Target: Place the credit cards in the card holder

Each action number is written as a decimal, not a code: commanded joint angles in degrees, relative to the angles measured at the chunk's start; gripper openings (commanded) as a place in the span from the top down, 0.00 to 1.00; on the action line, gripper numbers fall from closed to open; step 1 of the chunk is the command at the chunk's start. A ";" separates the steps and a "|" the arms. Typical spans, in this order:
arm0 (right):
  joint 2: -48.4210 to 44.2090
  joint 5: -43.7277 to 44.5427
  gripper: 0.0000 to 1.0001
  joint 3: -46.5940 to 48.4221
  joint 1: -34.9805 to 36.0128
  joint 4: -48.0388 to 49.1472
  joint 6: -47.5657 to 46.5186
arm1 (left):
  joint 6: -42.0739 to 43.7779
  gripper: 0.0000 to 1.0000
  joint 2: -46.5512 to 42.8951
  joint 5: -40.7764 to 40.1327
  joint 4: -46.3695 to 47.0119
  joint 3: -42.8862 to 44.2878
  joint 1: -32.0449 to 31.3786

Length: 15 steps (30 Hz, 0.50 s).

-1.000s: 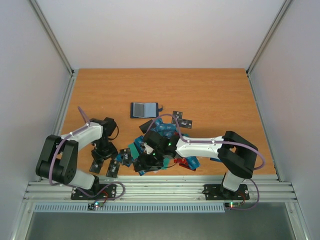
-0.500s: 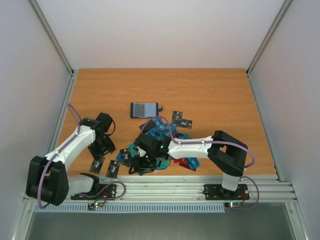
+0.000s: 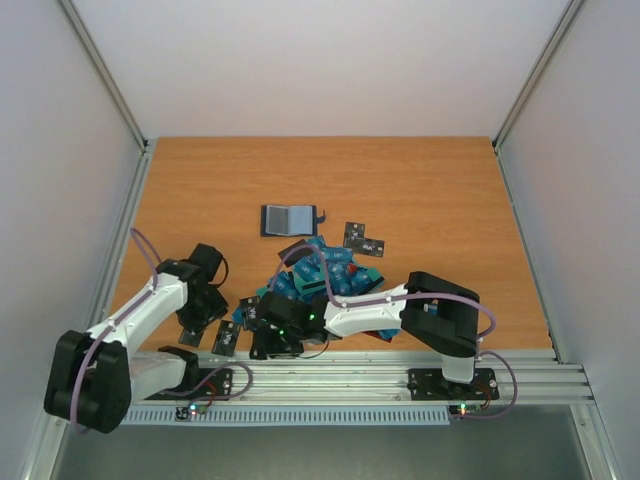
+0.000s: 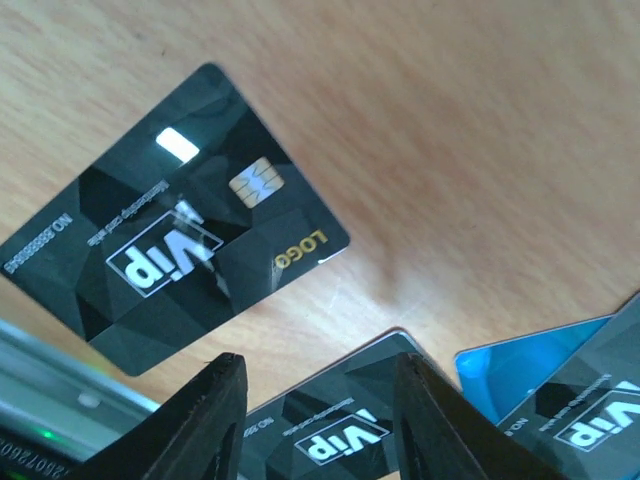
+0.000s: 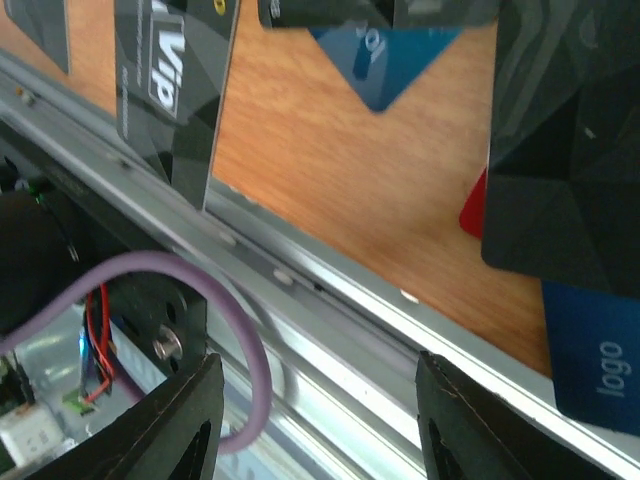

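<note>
The card holder (image 3: 290, 219) lies opened flat on the counter (image 3: 430, 190), grey-blue inside up, just beyond the heap of credit cards (image 3: 325, 272). That probably leaves its inside ready for a card to be slid in. Whether it has any card in it cannot be told from overhead. The cards lie flat and overlapping, with a few black ones apart to the left near the front edge.

The left arm folds low over those, wrist pointing down. The left tool (image 4: 318, 368) has its fingers spread with nothing between them, and it straddles a black card (image 4: 330, 440) lying flat on the wood, apparently lining up a pinch.

The right arm reaches leftward along the front edge, elbow low. The right tool (image 5: 317, 372) is likewise spread and empty. It hovers over the metal rail (image 5: 320, 320) at the counter's edge, beside the cards rather than on one.
</note>
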 commanded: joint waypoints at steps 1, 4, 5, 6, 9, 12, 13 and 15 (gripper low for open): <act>0.65 9.29 0.46 -0.08 1.71 5.96 4.93 | -0.61 0.60 -3.38 -1.83 4.64 -1.98 0.30; 0.71 12.86 0.48 -0.62 3.00 7.38 5.94 | -1.35 0.66 -5.44 -2.38 4.20 -3.05 0.27; 0.25 14.26 0.49 -1.64 3.23 8.05 6.33 | -1.57 0.66 -5.62 -2.93 3.38 -2.81 0.29; -0.14 15.25 0.51 -2.25 3.34 8.39 6.55 | -2.11 0.66 -5.61 -3.24 2.72 -2.78 0.28; -0.54 16.85 0.54 -2.92 3.30 7.94 6.89 | -3.40 0.67 -3.98 -3.08 1.29 -2.63 0.49; -0.46 16.89 0.50 -2.94 3.29 7.80 5.74 | -3.10 0.66 -1.88 -1.19 1.32 -2.73 0.58; -0.42 16.78 0.50 -2.85 3.36 7.96 5.03 | -2.51 0.65 -1.21 0.47 1.24 -2.40 0.76; 0.31 15.91 0.48 -1.99 3.32 7.79 3.54 | -1.78 0.64 -0.50 5.16 0.44 -2.17 1.23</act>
